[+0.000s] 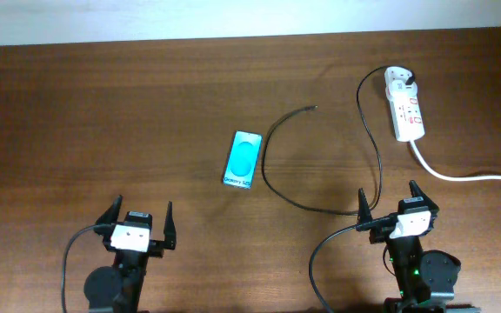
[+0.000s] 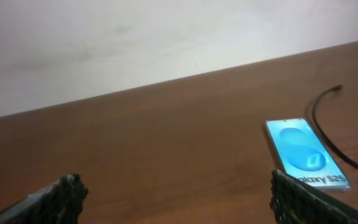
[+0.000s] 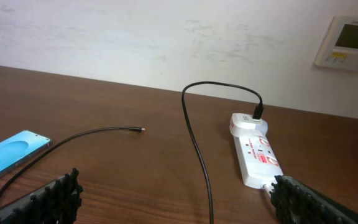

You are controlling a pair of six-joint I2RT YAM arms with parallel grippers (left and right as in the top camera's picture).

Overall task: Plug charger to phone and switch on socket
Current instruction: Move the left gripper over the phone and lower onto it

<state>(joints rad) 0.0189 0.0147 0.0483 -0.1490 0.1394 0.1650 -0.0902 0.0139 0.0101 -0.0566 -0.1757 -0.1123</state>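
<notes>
Phone (image 1: 242,160): centre of overhead frame, flat on the table (image 1: 103,113), blue screen up, slightly tilted.
Charger (image 1: 264,169): thin black cable. Its loose tip lies upper centre, right of the phone and apart from it. The cable curves down past the phone, runs right, then climbs to its plug.
Plug: seated in the top end of the power strip (image 1: 407,106) (upper right, white w/ red-marked switches; switch positions too small to tell).
White cord (image 1: 459,174): leaves the strip's lower end twd the right edge.
L gripper (image 1: 143,203): lower left, fingers spread wide, empty.
R gripper (image 1: 388,191): lower right, fingers spread wide, empty. The cable passes by one finger; can't tell if it touches.
</notes>
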